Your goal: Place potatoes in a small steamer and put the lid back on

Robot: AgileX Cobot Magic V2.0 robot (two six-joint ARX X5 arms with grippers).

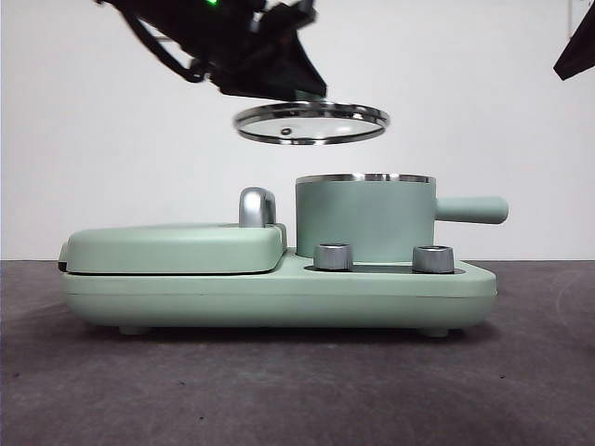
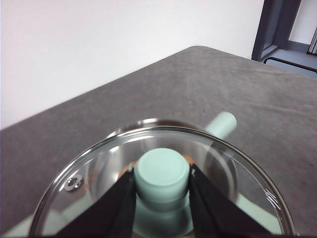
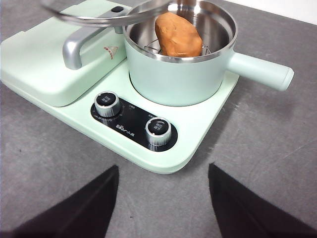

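Observation:
The clear-glass lid (image 1: 310, 123) hangs in the air above and a little left of the small steamer (image 1: 364, 218), tilted slightly. My left gripper (image 2: 162, 182) is shut on the lid's mint-green knob (image 2: 162, 173), and the lid (image 2: 237, 173) fills that wrist view. The orange-brown potato (image 3: 177, 34) lies on a steel rack inside the small steamer (image 3: 178, 74), whose straight handle (image 3: 260, 70) points away to one side. The lid's rim (image 3: 99, 17) overlaps the pot's edge in the right wrist view. My right gripper (image 3: 163, 196) is open, held back from the cooker's front.
The steamer stands on a mint-green cooker base (image 1: 279, 293) with two steel dials (image 1: 334, 256). A flat griddle lid (image 1: 172, 246) with a chrome handle (image 1: 257, 206) occupies the base's left half. Grey table surface surrounds the base.

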